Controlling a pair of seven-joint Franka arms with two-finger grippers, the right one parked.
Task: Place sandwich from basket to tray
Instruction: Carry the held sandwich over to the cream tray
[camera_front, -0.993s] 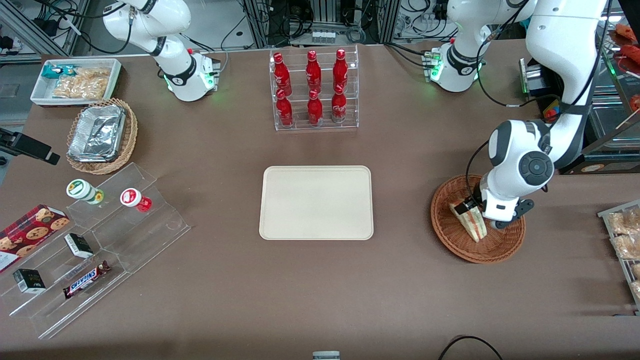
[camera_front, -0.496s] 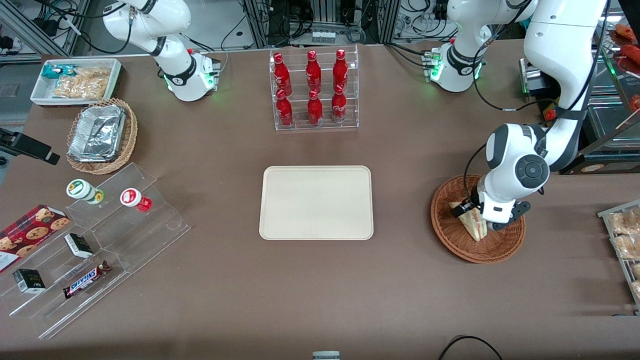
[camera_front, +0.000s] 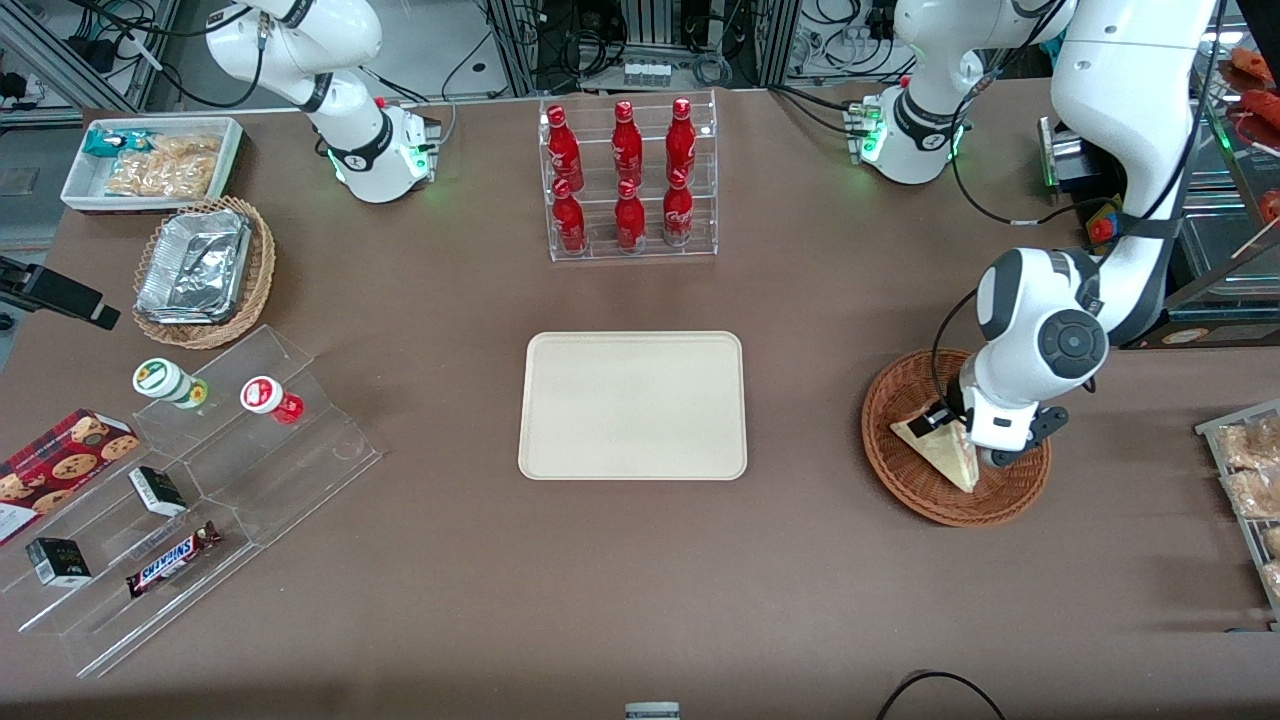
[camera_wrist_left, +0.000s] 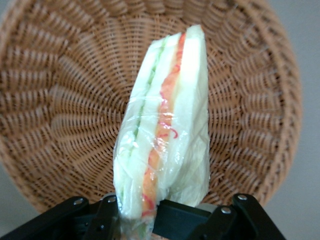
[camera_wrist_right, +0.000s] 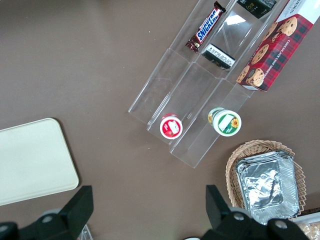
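Since a second ago the sandwich has swung from standing on edge to showing its broad pale face toward the front camera, and the working arm's wrist has shifted slightly above the basket. That basket sits at the working arm's end of the bench, with the pincer just over its middle. From the wrist view, the pincer is closed on the wrapped end of the sandwich, which hangs over the wicker floor of the basket; it seems lifted off the weave, though I cannot be sure it is fully clear.

So the grasp is made and the lift is in hand. Next the wedge must rise over the rim, travel sideways toward the parked arm's end, and come down on the tray at mid-bench, well apart from the basket. Farther off stands the rack of red bottles.
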